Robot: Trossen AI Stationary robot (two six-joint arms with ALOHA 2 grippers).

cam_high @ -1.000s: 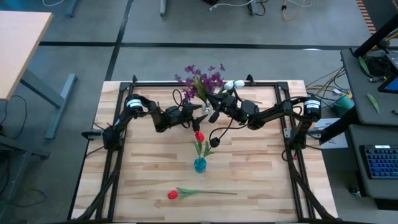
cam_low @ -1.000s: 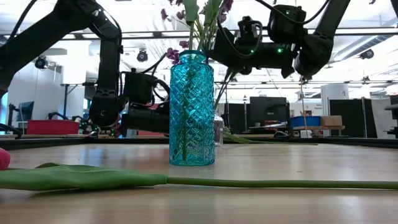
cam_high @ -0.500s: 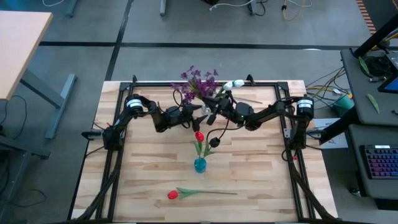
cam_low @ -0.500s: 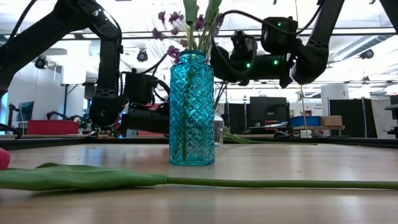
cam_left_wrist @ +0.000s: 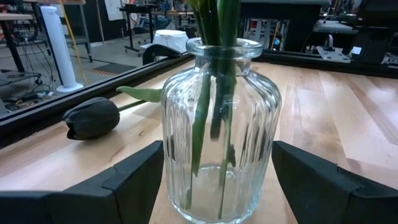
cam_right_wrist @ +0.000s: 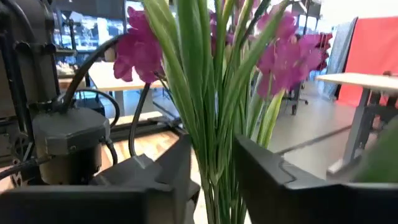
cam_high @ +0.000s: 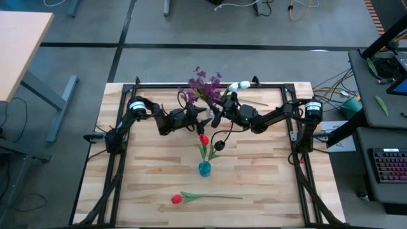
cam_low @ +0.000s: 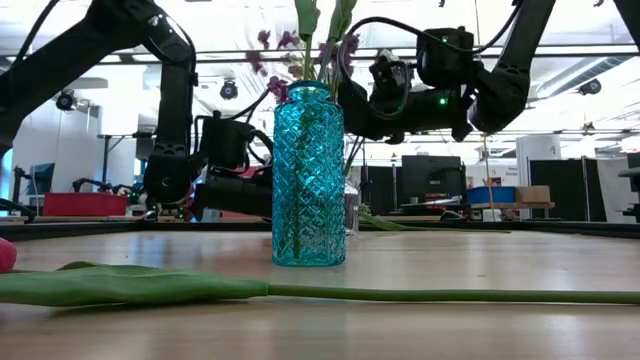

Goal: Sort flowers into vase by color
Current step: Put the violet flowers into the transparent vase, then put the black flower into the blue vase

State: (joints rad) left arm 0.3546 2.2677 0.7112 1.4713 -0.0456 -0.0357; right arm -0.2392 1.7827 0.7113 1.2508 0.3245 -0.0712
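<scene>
A bunch of purple flowers [cam_high: 205,86] stands upright over a clear glass vase [cam_left_wrist: 221,124] at the table's far middle. Its green stems [cam_left_wrist: 211,99] reach down inside the vase. My left gripper [cam_high: 205,115] is shut on the vase. My right gripper [cam_high: 217,113] is opening around the bunch's stems above the vase mouth. A blue glass vase [cam_high: 204,168] at mid-table holds a red tulip [cam_high: 203,139]. A second red tulip [cam_high: 177,199] lies flat near the front edge. A near-black bloom [cam_left_wrist: 92,118] lies on the table beside the clear vase. White tulips lean out of the clear vase toward the far edge. My left gripper pinches the clear vase's ribbed body [cam_left_wrist: 171,168] between its two fingers [cam_left_wrist: 134,183], one on each side. The fingers come level from the table's left. The vase stands upright on the table. My right gripper has the bunch's green stems [cam_right_wrist: 214,155] between its two fingers [cam_right_wrist: 255,168], below the purple heads. The fingers come about level from the table's right and lie across the stems. The bunch stands upright with its lower ends in the clear vase.
The blue vase [cam_low: 308,175] stands just in front of both grippers. The lying tulip's long stem [cam_low: 420,294] runs across the front of the table. A black metal frame [cam_high: 191,84] rims the table.
My right gripper has gone a little toward the table's left and down with the purple bunch. The purple heads stand lower and closer over the clear vase than before.
</scene>
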